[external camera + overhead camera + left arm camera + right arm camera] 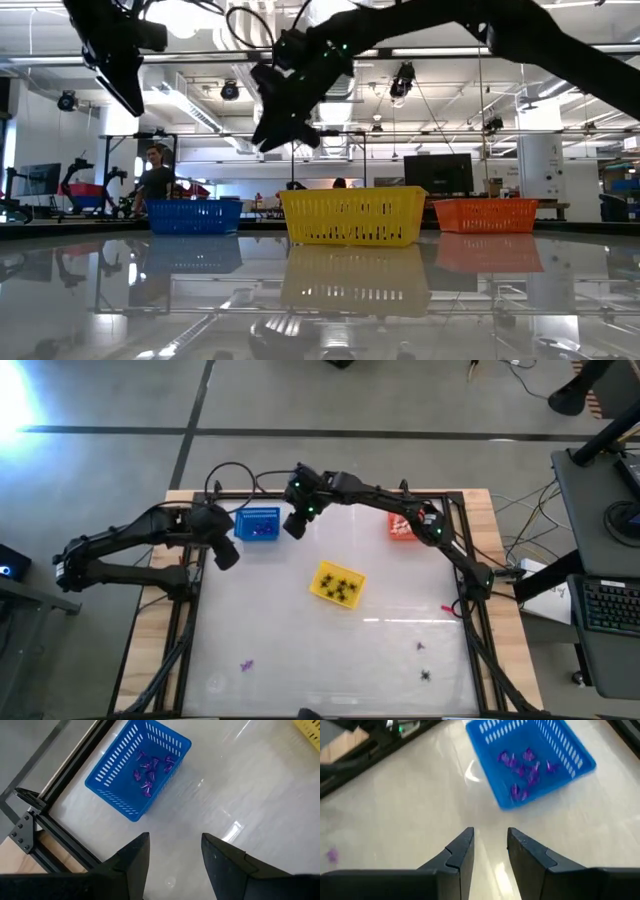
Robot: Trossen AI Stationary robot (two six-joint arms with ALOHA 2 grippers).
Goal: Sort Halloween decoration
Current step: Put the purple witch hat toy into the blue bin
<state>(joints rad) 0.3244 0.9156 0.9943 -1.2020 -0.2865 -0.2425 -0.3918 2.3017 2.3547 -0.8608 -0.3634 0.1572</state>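
Observation:
Purple pieces [150, 770] lie in the blue basket [258, 523] at the far left; they also show in the right wrist view [522, 770]. Black spiders [340, 588] lie in the yellow basket [322, 582] at mid-table. The orange basket [401, 526] stands at the far right. Loose on the table are a purple piece [246, 665] near the front left, and a purple bit [420, 646] and a black spider [427, 675] near the front right. My left gripper [226, 552] hovers open and empty on the near left of the blue basket. My right gripper [296, 525] hovers open and empty just right of it.
A black frame rail [55, 780] runs along the table's left edge beside the blue basket. A small pink piece [447, 608] lies near the right edge. In the low view both grippers hang high above the table: the left gripper [120, 75] and the right gripper [285, 115].

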